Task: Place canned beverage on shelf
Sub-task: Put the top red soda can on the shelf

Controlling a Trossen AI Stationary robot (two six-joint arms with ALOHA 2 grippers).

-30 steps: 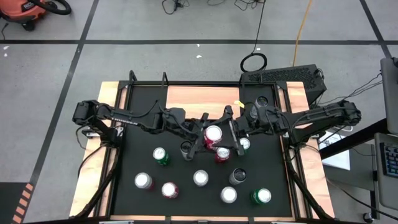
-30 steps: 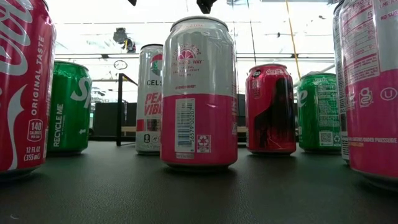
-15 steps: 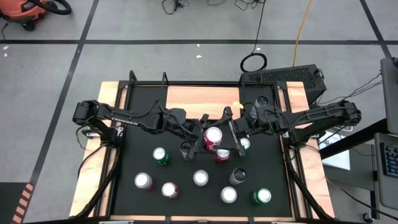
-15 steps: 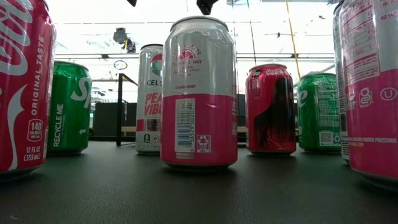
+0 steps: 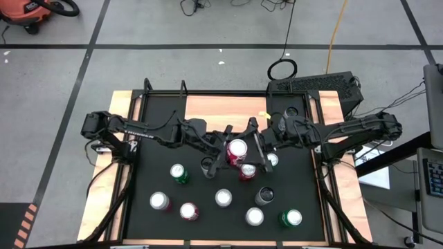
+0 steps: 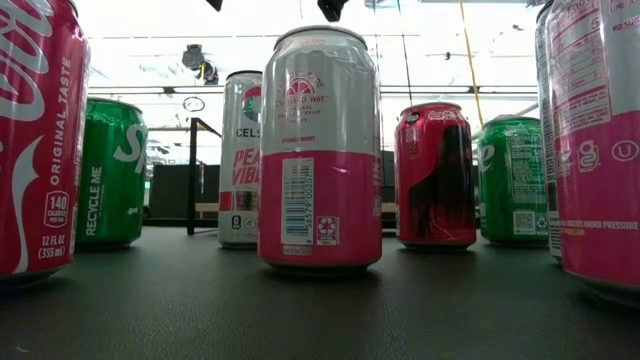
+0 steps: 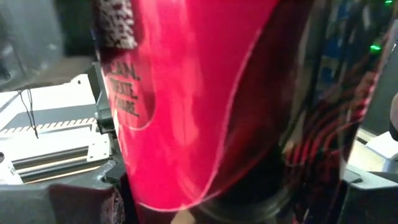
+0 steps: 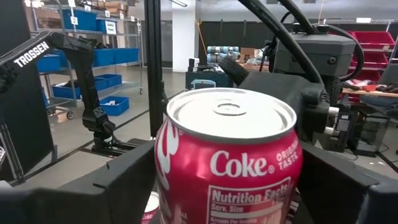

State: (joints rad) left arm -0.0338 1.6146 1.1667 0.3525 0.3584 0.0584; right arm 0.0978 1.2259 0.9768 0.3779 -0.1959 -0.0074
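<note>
One glossy red cylindrical can [image 8: 229, 160]

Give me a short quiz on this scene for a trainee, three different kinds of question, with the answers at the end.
1. True or false: the Coke can lies on its side.
2. Of the left gripper and the right gripper, which is at the Coke can? A left only; B right only; C both.
3. Fill in: in the low view, the middle can has a lower half coloured ____.
Key: 1 false; 2 C; 3 pink.
</note>
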